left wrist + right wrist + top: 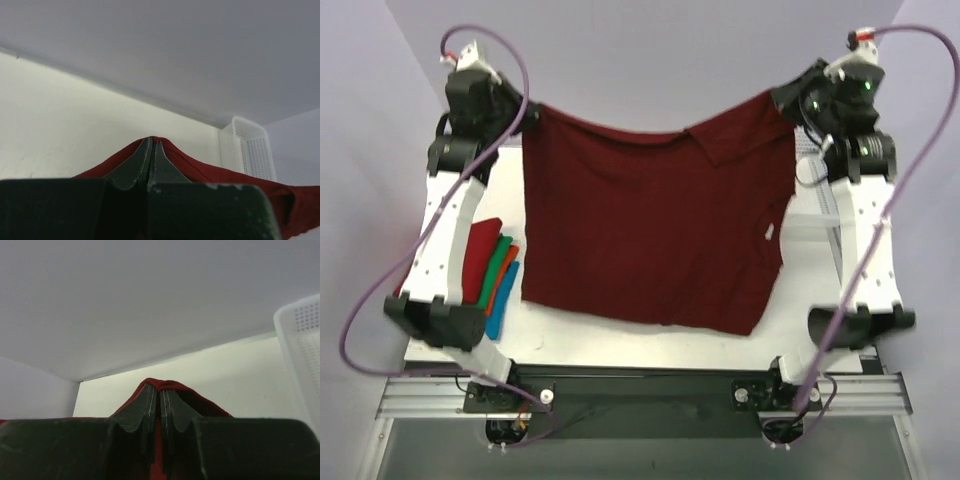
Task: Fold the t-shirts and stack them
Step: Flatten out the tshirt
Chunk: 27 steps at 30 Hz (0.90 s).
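A dark maroon t-shirt (650, 220) hangs stretched between my two grippers, raised above the table's far half, its lower part draping down to the white table. My left gripper (528, 112) is shut on its far left corner; the cloth wraps over the tips in the left wrist view (152, 141). My right gripper (786, 100) is shut on its far right corner, cloth showing between the jaws in the right wrist view (160, 386). A stack of folded t-shirts (492, 268), red, green, orange and blue, lies at the left, partly under my left arm.
A white mesh basket (246, 148) stands at the table's right side, mostly hidden behind my right arm in the top view; it also shows in the right wrist view (302, 350). The white table (620, 338) has a bare strip along its near edge.
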Each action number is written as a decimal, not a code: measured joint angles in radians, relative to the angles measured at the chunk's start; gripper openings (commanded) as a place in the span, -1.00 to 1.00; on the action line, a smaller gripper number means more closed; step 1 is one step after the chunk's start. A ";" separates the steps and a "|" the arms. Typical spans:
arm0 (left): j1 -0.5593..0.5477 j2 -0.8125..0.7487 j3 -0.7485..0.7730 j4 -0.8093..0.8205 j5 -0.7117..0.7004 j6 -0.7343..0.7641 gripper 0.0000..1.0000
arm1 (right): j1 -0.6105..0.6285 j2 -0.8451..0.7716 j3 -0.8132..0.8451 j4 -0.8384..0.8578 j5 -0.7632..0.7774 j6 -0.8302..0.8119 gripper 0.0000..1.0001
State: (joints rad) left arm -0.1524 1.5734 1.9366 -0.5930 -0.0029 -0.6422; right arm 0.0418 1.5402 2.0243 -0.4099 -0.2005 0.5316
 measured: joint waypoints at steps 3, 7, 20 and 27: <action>0.014 0.194 0.251 0.015 0.034 -0.001 -1.00 | -0.018 0.190 0.192 0.036 -0.022 0.011 -1.00; 0.062 0.402 0.635 0.034 0.092 -0.019 -1.00 | -0.034 0.266 0.315 0.119 -0.027 0.027 -1.00; 0.177 0.052 -0.107 0.481 0.179 -0.139 -1.00 | -0.063 -0.185 -0.379 0.551 -0.063 0.106 -1.00; 0.172 -0.046 -0.832 0.581 0.174 -0.248 -1.00 | -0.068 -0.250 -0.990 0.552 -0.077 0.175 -1.00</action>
State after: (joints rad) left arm 0.0200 1.5276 1.1046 -0.0124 0.1707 -0.8902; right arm -0.0257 1.2903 1.0340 0.1425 -0.2775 0.7071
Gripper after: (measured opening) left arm 0.026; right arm 0.052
